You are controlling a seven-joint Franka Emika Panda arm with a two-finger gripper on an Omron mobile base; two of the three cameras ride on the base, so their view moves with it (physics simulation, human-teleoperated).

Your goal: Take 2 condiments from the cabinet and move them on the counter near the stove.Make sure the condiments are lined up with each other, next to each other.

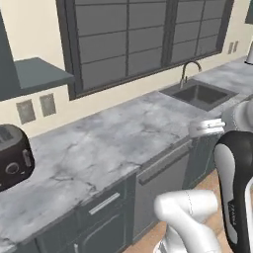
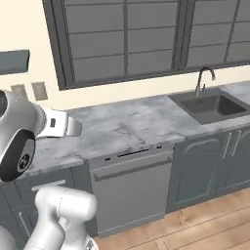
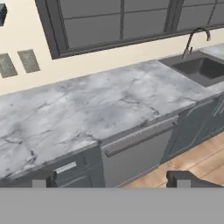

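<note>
My gripper point(image 3: 111, 180) is open, its two dark fingertips point(image 3: 41, 179) wide apart with nothing between them. It hangs in front of the marble counter point(image 3: 87, 109), above the dishwasher front point(image 3: 135, 148). The white hand shows over the counter's front edge in the left base view point(image 1: 198, 129) and in the right base view point(image 2: 73, 127). A corner of the dark grey wall cabinet point(image 1: 34, 74) juts in at the upper left; its door and handle are out of view. The condiments and the stove are out of view.
A black toaster point(image 1: 12, 155) stands at the counter's point(image 1: 99, 148) left end. A sink with a curved faucet point(image 1: 200, 94) point(image 2: 215, 105) is set in at the right. A large dark-framed window point(image 2: 127, 39) and wall outlets point(image 2: 39, 90) line the wall behind. Below lies wooden floor point(image 2: 205, 224).
</note>
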